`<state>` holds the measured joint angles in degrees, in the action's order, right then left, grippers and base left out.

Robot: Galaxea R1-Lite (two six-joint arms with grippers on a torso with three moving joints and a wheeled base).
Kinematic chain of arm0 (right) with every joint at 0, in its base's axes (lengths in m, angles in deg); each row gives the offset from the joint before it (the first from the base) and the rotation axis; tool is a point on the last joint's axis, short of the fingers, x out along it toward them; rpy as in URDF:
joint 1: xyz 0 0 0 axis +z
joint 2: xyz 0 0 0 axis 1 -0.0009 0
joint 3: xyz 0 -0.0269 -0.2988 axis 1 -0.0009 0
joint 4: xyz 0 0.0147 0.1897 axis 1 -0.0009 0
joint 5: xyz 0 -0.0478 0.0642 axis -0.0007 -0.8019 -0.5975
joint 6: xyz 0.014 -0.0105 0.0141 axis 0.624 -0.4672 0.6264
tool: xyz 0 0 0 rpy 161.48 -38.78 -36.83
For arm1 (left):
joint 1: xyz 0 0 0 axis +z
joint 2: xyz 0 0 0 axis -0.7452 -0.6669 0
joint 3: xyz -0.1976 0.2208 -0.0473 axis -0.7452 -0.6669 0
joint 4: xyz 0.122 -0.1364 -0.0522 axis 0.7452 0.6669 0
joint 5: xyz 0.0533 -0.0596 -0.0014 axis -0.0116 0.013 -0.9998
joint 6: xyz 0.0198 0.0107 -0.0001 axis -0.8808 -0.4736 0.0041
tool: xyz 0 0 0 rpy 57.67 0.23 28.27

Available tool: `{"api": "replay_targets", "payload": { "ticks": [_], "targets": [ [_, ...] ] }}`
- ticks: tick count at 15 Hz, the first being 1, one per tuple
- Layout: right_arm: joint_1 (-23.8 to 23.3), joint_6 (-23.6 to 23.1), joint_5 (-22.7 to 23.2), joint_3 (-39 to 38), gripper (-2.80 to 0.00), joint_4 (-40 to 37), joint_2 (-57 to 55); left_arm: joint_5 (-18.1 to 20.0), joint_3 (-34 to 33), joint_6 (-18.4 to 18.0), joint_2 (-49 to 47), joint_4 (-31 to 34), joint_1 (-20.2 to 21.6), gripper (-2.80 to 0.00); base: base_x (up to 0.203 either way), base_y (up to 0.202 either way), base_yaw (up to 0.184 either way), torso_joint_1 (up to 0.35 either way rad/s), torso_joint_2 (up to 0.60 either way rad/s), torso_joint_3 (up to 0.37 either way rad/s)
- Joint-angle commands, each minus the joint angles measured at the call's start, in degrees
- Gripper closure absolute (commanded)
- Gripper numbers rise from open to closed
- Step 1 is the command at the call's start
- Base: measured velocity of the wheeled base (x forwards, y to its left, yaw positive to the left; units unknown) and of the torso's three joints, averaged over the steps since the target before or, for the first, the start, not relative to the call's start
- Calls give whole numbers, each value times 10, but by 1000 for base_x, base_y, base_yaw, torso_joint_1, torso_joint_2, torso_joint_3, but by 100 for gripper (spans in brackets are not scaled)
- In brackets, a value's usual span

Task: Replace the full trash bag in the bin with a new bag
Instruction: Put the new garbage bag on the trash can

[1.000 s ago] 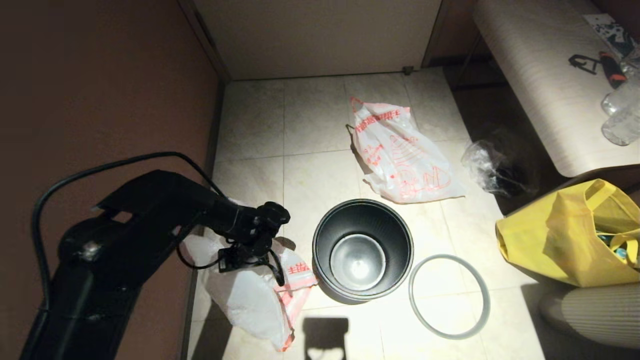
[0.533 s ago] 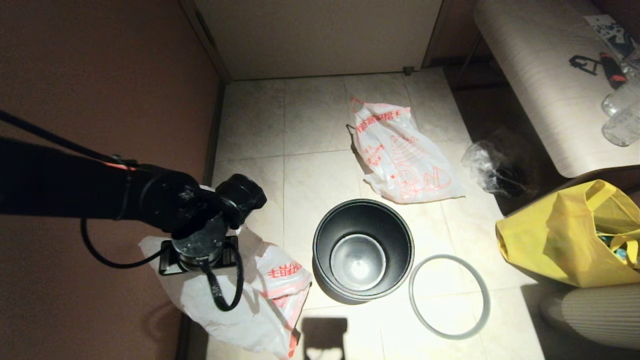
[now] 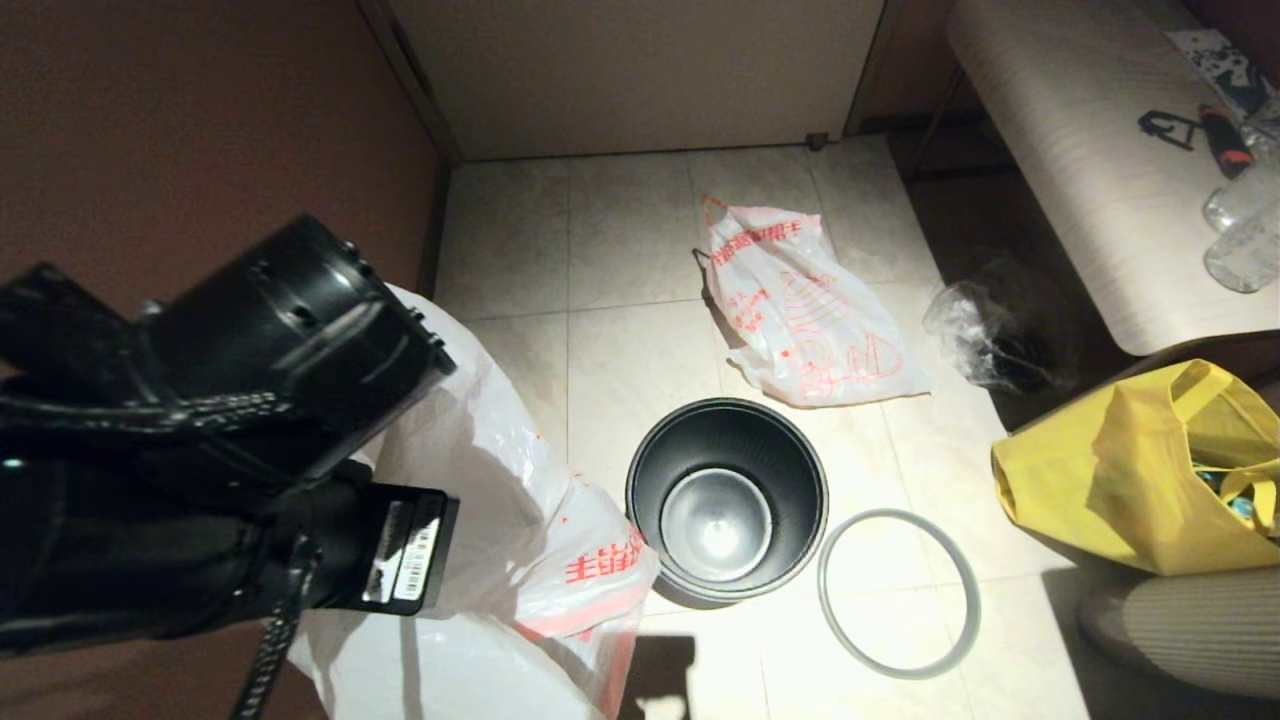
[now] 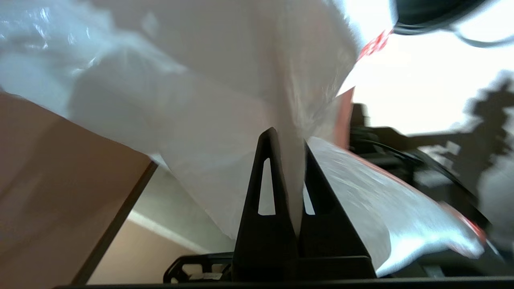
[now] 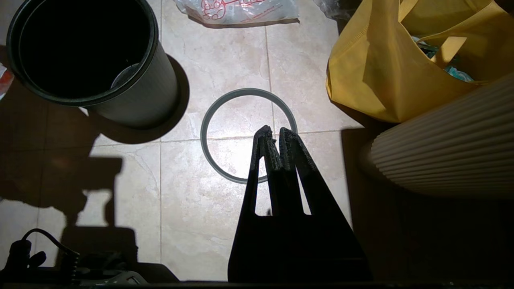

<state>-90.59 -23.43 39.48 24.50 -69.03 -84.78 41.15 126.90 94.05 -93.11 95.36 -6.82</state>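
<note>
The black bin [image 3: 740, 435] stands bare and unlined on the tiled floor, its wall also in the right wrist view [image 5: 132, 100]. Its grey hoop [image 3: 823, 590] lies loose on the floor beside it. The full trash bag [image 3: 800, 320], white with bold red print, lies flat on the floor beyond the bin. My left arm [image 3: 250, 450] is raised close to the head camera, left of the bin. In the left wrist view the left gripper [image 4: 289, 138] is shut on a fold of the cloudy-white new bag [image 3: 500, 500], which hangs from it. My right gripper [image 5: 275, 130] is shut on nothing, above the hoop [image 5: 204, 134].
A brown wall runs along the left. A yellow tote [image 3: 1130, 470] sits right of the hoop, with a ribbed cream object [image 3: 1180, 620] nearer me. A small clear wrinkled bag [image 3: 975, 330] lies by a pale bench [image 3: 1080, 150] at the far right.
My left arm has risen towards the head camera with the new bag pinched, pulling the bag up off the floor and spreading it. The bin, the hoop and the printed bag have not moved.
</note>
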Motion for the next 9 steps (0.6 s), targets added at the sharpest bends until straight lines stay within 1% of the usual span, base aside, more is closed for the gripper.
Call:
{"api": "replay_targets", "payload": {
  "ticks": [1,3,4,5,7,9],
  "targets": [
    [0,0,0,0,0,0,0,14,15,-19,46,0,-43,0,0,0,0,0,0,0],
    [0,0,-1,0,0,0,0,82,38,-42,43,-3,-62,0,0,0,0,0,0,0],
    [0,0,0,0,0,-1,0,112,53,-62,34,-6,-66,0,0,0,0,0,0,0],
    [0,0,0,0,0,0,0,131,58,-83,26,-22,-66,0,0,0,0,0,0,0],
    [0,0,0,0,0,0,0,146,56,-126,3,-90,-62,0,0,0,0,0,0,0],
    [0,0,-1,0,0,0,0,182,61,-150,-16,-129,-64,0,0,0,0,0,0,0]
  ]
}}
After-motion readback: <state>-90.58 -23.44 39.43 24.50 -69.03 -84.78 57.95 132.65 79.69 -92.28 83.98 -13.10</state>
